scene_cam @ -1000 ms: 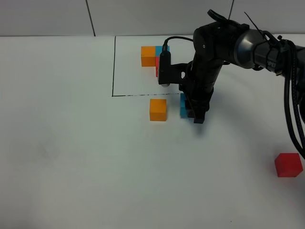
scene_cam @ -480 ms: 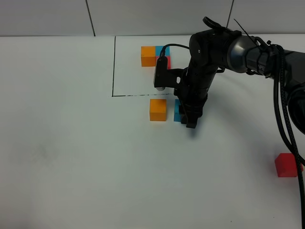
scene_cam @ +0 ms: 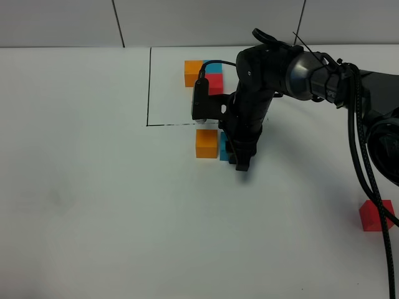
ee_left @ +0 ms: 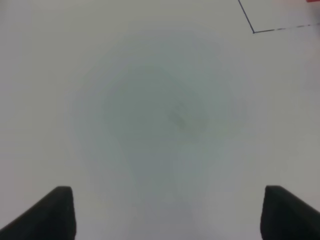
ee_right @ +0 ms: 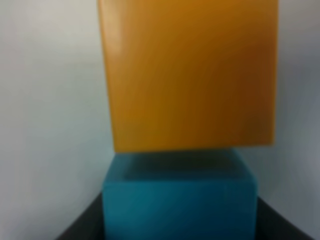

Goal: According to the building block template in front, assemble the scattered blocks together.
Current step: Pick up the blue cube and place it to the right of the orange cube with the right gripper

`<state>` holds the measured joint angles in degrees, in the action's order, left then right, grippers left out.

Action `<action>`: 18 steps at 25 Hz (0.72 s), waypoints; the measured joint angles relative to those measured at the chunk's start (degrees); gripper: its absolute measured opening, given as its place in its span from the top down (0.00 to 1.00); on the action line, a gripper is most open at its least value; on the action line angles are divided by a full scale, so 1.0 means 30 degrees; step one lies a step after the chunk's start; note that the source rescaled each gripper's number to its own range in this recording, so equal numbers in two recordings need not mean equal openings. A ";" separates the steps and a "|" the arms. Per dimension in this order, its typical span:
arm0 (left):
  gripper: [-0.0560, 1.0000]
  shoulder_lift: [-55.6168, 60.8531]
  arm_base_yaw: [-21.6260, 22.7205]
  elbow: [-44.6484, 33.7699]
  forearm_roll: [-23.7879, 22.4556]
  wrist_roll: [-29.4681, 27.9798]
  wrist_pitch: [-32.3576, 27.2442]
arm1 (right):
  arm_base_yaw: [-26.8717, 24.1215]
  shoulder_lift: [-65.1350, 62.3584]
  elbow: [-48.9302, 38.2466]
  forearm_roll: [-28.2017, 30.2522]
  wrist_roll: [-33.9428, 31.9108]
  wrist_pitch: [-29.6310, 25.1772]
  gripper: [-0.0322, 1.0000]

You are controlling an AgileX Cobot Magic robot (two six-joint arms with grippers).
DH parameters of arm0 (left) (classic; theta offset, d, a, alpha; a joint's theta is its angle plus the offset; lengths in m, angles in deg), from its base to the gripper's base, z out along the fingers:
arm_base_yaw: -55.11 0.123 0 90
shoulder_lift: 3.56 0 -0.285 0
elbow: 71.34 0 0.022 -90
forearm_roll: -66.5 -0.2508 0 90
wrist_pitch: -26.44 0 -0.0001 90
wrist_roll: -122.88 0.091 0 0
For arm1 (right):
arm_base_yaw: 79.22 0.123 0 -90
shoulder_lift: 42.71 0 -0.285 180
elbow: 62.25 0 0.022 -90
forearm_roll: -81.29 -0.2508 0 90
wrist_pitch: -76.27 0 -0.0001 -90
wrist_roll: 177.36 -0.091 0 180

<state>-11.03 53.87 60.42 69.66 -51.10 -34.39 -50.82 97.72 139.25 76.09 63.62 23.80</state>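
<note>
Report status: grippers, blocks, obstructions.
Left gripper open, over bare table. Right gripper shut, at blue block, blue beside orange block. Red block apart, far right. No obstruction seen.

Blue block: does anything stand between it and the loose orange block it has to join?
Nothing visible: the right wrist view shows the blue block close up beside the orange block, with no object between them.

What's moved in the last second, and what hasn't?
The right gripper, shut, has slid leftward, carrying the blue block along until it sits against, or almost against, the orange block. Nothing was grasped or released. The orange block, the red block at the far right and the template stayed put.
</note>
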 joint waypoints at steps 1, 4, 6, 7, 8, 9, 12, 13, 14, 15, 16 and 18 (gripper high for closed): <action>0.27 0.0000 0.0000 0.0000 0.0000 0.0000 0.0000 | 0.0022 0.0000 0.0000 0.0000 0.0000 0.0041 0.96; 0.27 0.0000 0.0000 0.0000 0.0000 0.0000 0.0000 | 0.0095 0.0038 0.0000 -0.0154 -0.0020 0.0231 0.96; 0.27 0.0000 0.0000 0.0000 0.0000 0.0000 0.0000 | 0.0095 0.0038 0.0021 -0.0154 -0.0035 0.0231 0.96; 0.27 0.0000 0.0000 0.0000 0.0000 0.0000 0.0000 | 0.0095 0.0038 0.0021 -0.0154 -0.0035 0.0231 0.96; 0.27 0.0000 0.0000 0.0000 0.0000 0.0000 0.0000 | 0.0095 0.0038 0.0021 -0.0154 -0.0040 0.0231 0.96; 0.27 0.0000 0.0000 0.0000 0.0000 0.0000 0.0000 | 0.0095 0.0038 0.0021 -0.0154 -0.0040 0.0231 0.96; 0.27 0.0000 0.0000 0.0000 0.0000 0.0000 0.0000 | 0.0095 0.0038 0.0021 -0.0154 -0.0056 0.0231 0.96; 0.27 0.0000 0.0000 0.0000 0.0000 0.0000 0.0000 | 0.0095 0.0038 0.0021 -0.0154 -0.0056 0.0231 0.96; 0.27 0.0000 0.0000 0.0000 0.0000 0.0000 0.0000 | 0.0095 0.0038 0.0021 -0.0154 -0.0056 0.0231 0.96; 0.27 0.0000 0.0000 0.0000 0.0000 0.0000 0.0000 | 0.0095 0.0038 0.0021 -0.0137 0.0009 0.0231 0.96; 0.27 0.0000 0.0000 0.0000 0.0000 0.0000 0.0000 | 0.0095 0.0038 0.0021 -0.0137 0.0089 0.0231 0.96; 0.27 0.0000 0.0000 0.0000 0.0000 0.0000 0.0000 | 0.0109 0.0038 0.0021 -0.0137 0.0273 0.0231 0.96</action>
<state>-11.03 53.87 60.42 69.66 -51.10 -34.39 -50.49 97.83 139.31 75.67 64.44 24.49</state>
